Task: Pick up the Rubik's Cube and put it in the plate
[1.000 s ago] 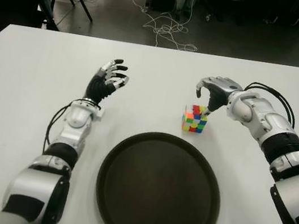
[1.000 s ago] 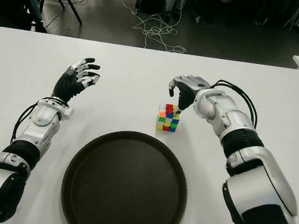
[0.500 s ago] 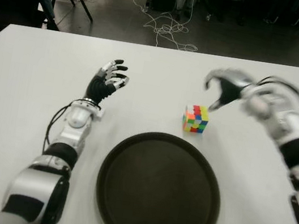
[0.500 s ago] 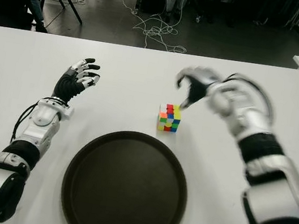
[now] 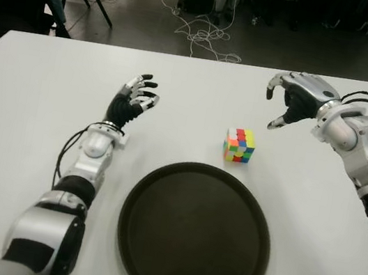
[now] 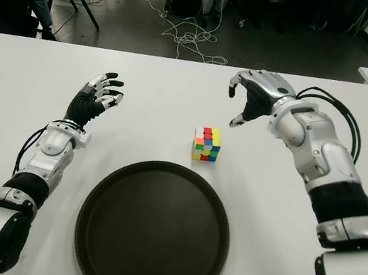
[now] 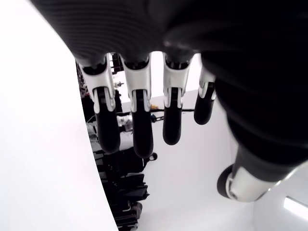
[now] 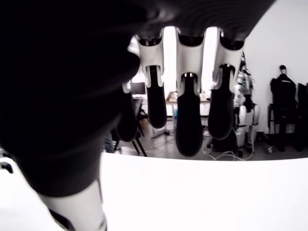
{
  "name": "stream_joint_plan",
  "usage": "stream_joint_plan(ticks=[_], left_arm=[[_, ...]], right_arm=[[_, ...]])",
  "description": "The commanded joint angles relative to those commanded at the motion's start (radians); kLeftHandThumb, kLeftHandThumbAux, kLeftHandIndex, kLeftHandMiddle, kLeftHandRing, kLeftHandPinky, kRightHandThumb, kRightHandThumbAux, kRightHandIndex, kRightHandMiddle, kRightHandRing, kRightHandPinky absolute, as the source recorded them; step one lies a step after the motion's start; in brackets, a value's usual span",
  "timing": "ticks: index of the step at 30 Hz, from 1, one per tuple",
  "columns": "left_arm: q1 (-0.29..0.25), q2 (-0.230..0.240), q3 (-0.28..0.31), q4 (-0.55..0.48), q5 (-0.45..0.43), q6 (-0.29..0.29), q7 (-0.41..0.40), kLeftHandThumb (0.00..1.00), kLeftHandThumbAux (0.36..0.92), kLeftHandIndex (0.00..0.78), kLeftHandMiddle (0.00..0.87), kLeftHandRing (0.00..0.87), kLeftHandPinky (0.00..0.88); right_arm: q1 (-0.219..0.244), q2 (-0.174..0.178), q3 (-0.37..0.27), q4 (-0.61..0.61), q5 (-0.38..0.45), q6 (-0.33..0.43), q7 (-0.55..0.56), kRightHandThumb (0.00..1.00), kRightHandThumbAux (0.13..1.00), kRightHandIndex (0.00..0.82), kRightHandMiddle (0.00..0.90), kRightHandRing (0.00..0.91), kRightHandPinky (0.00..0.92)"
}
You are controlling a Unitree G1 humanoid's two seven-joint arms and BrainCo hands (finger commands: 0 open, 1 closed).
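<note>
The Rubik's Cube (image 5: 239, 145) sits on the white table (image 5: 28, 97), just beyond the round dark plate (image 5: 194, 234). The right hand (image 5: 293, 99), fingers loosely curled and empty, hovers beyond the cube to its right, apart from it. The left hand (image 5: 132, 99) shows spread, well left of the cube.

Even overhead light, soft shadows; wrist views blown-out white, fingers silhouetted.

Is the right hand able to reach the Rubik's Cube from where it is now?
Probably yes. The right hand hovers open, beyond and to the right of the Rubik's Cube, with only bare table between them. The plate lies nearer the robot, out of the way.
</note>
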Motion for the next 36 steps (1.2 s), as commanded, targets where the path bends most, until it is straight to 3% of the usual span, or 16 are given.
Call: stream_joint_plan(ticks=[4,9,12,17,20,21,27,36], left_arm=[[0.000,-0.001,0.001,-0.001,-0.003,-0.001,-0.006,0.143,0.662,0.177,0.251,0.283,0.333],[-0.001,-0.001,0.001,-0.001,-0.003,0.001,-0.009,0.131,0.651,0.179,0.256,0.283,0.326],[-0.001,0.001,0.000,0.000,-0.003,0.000,-0.012,0.123,0.649,0.186,0.261,0.289,0.339],[-0.002,0.001,0.000,0.001,-0.002,-0.001,-0.011,0.130,0.659,0.191,0.267,0.293,0.341],[-0.002,0.000,0.001,0.001,-0.003,-0.003,-0.011,0.142,0.674,0.193,0.266,0.291,0.337],[-0.002,-0.001,0.001,0.001,-0.003,-0.003,-0.011,0.145,0.674,0.190,0.262,0.289,0.337],[-0.001,-0.002,0.002,-0.003,-0.006,-0.001,-0.013,0.146,0.669,0.180,0.253,0.284,0.335],[0.000,-0.004,-0.001,-0.010,-0.001,0.005,-0.001,0.150,0.680,0.181,0.258,0.286,0.338]], right_arm=[[0.016,-0.005,-0.015,-0.038,0.005,0.002,0.007,0.000,0.880,0.457,0.543,0.555,0.517],[0.033,-0.012,-0.032,-0.086,0.007,0.013,0.025,0.000,0.847,0.351,0.453,0.489,0.411],[0.038,-0.017,-0.036,-0.110,0.001,0.028,0.048,0.000,0.777,0.171,0.245,0.248,0.166],[0.044,-0.027,-0.040,-0.151,-0.010,0.063,0.090,0.000,0.723,0.072,0.119,0.113,0.062],[0.052,-0.034,-0.039,-0.176,0.000,0.083,0.138,0.000,0.653,0.024,0.042,0.040,0.022],[0.056,-0.036,-0.040,-0.183,0.007,0.086,0.153,0.000,0.577,0.015,0.027,0.025,0.014],[0.058,-0.037,-0.038,-0.154,0.040,0.050,0.178,0.039,0.350,0.001,0.002,0.002,0.001],[0.039,-0.031,-0.035,-0.108,0.055,0.016,0.191,0.086,0.206,0.000,0.000,0.000,0.000]])
